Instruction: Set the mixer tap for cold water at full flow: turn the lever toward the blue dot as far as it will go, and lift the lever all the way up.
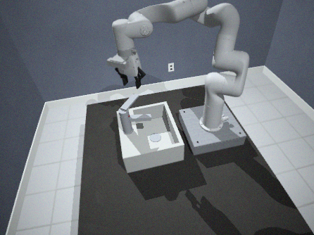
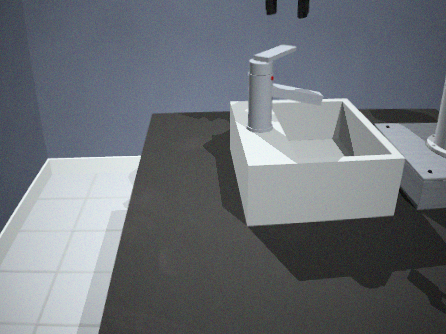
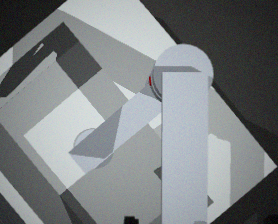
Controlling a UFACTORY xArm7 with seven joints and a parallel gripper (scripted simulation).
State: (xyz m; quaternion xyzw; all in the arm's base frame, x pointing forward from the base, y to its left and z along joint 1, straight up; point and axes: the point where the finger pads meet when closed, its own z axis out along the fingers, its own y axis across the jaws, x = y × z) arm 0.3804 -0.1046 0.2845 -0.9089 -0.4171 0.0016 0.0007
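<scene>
the pale grey seven-joint arm (image 1: 225, 50) rises from its flanged foot, bends up and over in a high arch, then drops down through the wrist (image 1: 124, 55). the pale two-fingered gripper (image 1: 131, 78) hangs in the air pointing downward, its black fingers (image 2: 271, 1) spread well apart with nothing held between them.

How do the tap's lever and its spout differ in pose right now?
The lever sits on top of the tap body and tilts slightly upward; the spout leaves the body lower down and slopes downward over the basin. The lever looks flatter and wider. Both are plain grey and untouched.
</scene>
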